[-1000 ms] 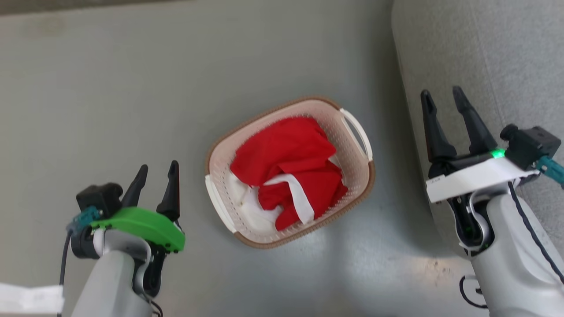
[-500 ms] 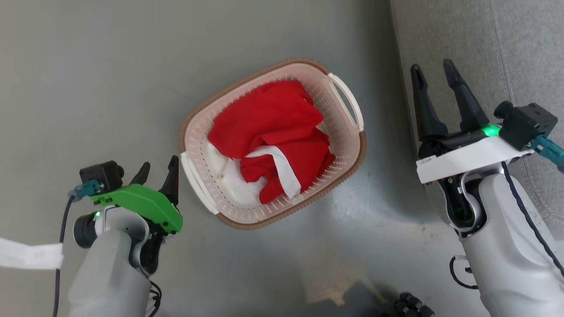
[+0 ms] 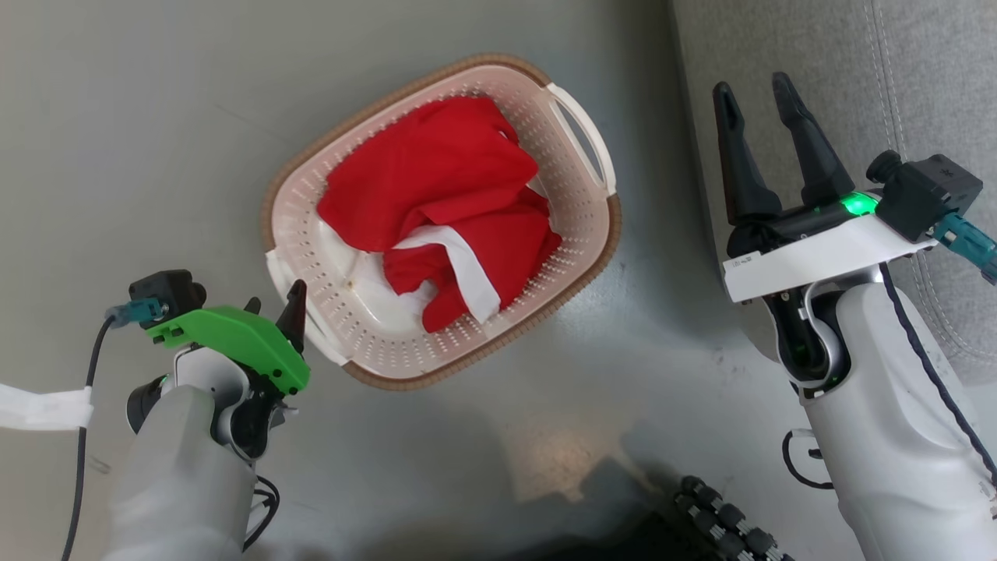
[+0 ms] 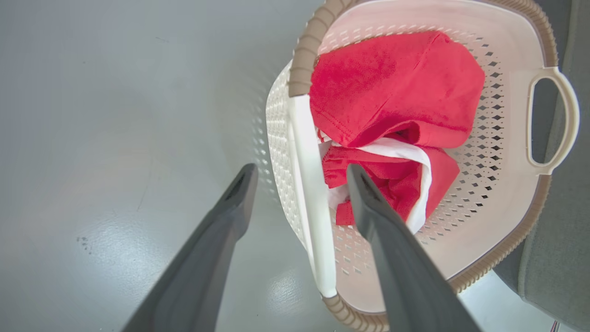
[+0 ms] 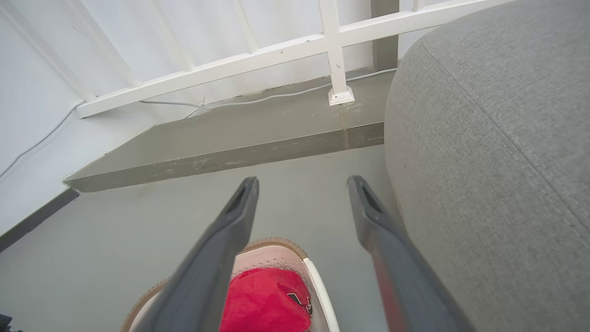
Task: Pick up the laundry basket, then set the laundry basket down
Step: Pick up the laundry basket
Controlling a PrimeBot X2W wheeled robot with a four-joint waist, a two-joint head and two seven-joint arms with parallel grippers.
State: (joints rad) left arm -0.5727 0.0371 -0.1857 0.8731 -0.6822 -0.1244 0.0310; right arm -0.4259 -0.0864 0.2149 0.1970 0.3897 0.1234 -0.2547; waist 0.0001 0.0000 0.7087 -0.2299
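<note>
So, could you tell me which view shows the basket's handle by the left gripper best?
The left wrist view: the handle runs full length between the open left gripper's fingers. The head view shows it partly hidden by that gripper; the right wrist view shows the basket's other handle.

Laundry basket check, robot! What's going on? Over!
Left gripper open, fingers either side of the near handle. Right gripper open, empty, beside the sofa. Laundry basket on the floor, red clothes inside. Sofa close to the far handle.
</note>
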